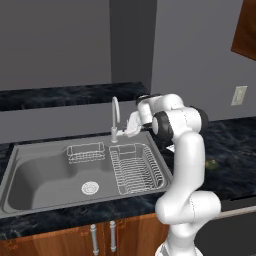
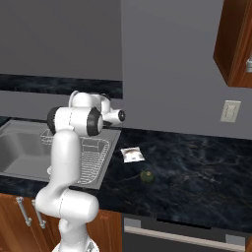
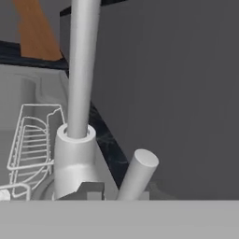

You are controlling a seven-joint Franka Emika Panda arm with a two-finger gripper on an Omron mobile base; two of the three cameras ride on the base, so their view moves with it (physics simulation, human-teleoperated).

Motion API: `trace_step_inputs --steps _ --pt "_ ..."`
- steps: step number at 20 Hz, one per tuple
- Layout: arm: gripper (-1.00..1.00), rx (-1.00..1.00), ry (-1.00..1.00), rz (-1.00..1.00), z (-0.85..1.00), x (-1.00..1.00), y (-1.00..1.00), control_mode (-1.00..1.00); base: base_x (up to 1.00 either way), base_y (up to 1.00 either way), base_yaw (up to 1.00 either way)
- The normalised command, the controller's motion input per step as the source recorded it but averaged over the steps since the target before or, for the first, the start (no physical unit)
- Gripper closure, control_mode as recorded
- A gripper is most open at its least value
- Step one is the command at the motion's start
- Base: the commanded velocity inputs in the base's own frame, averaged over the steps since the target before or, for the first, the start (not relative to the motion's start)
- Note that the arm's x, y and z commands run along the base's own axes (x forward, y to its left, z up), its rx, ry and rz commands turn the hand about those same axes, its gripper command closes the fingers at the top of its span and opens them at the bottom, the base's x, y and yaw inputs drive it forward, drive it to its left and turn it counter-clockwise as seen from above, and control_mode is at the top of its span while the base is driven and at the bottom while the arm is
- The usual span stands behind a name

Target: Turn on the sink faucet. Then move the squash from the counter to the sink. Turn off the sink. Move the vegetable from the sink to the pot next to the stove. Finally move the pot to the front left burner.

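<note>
The sink faucet (image 1: 115, 116) rises behind the sink (image 1: 35, 172), with its spout (image 3: 82, 70) straight ahead in the hand view. Its small lever handle (image 3: 138, 172) slants up at the right of the faucet base (image 3: 74, 156). My gripper (image 1: 131, 128) is at that base, partly open, its tips (image 3: 116, 195) low against the lever's foot; I cannot tell if they pinch it. The squash (image 2: 146, 176), a small dark green ball, lies on the counter (image 2: 197, 172) right of the sink, also seen as the squash (image 1: 211, 163) past my arm. The pot and the stove are out of view.
A wire dish rack (image 1: 136, 167) fills the sink's right part and a small wire basket (image 1: 86, 152) hangs at its back. A white packet (image 2: 132, 154) lies on the counter between sink and squash. A wall rises close behind the faucet.
</note>
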Motion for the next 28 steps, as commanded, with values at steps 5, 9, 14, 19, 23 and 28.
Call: trace_step_inputs --steps 5,9,14,19,23,28 --pt "1.00 0.00 0.00 -0.29 -0.16 0.00 0.13 -1.00 0.00 0.00 0.00" --pt "1.00 0.00 0.00 -0.26 -0.07 0.00 0.00 -1.00 0.00 0.00 0.00" --pt "1.00 -0.01 0.00 0.00 -0.01 0.03 0.00 -1.00 0.00 0.00 0.00" --pt "1.00 0.00 0.00 -0.04 -0.15 0.01 -0.18 -1.00 0.00 0.00 0.00" --pt "1.00 0.03 0.00 -0.06 -0.21 0.03 -0.50 -1.00 0.00 0.00 0.00" --pt "1.00 0.05 0.00 -0.05 -0.27 0.05 -0.59 -1.00 0.00 0.00 0.00"
